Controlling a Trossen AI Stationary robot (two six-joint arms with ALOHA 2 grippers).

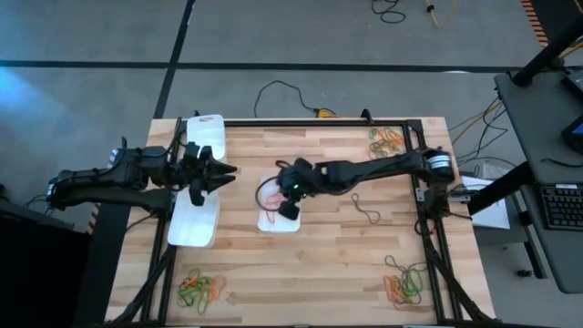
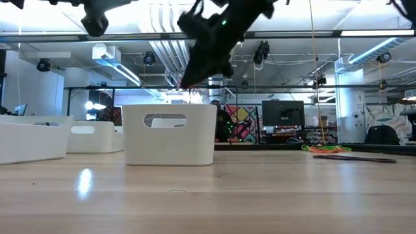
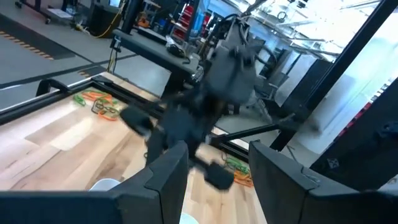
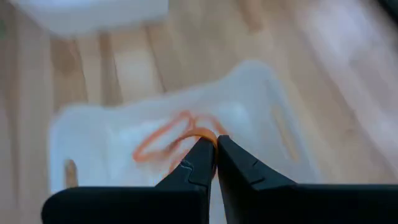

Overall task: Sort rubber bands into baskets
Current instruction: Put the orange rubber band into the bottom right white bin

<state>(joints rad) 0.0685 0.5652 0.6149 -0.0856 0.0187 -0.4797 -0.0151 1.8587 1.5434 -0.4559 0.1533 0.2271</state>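
A pale wooden tabletop [image 1: 319,264] in a black frame stands on grey floor, a workshop with monitors behind it. The right hand [image 4: 214,149] hangs over the middle basket [image 1: 278,219], fingertips pinched shut on an orange rubber band [image 4: 171,140] that droops into the basket just below. The left hand [image 1: 223,171], fingers apart and holding nothing, hovers between two more baskets [image 1: 194,221]. Heaps of rubber bands [image 1: 200,289] lie in the tabletop's corners, well apart from both hands.
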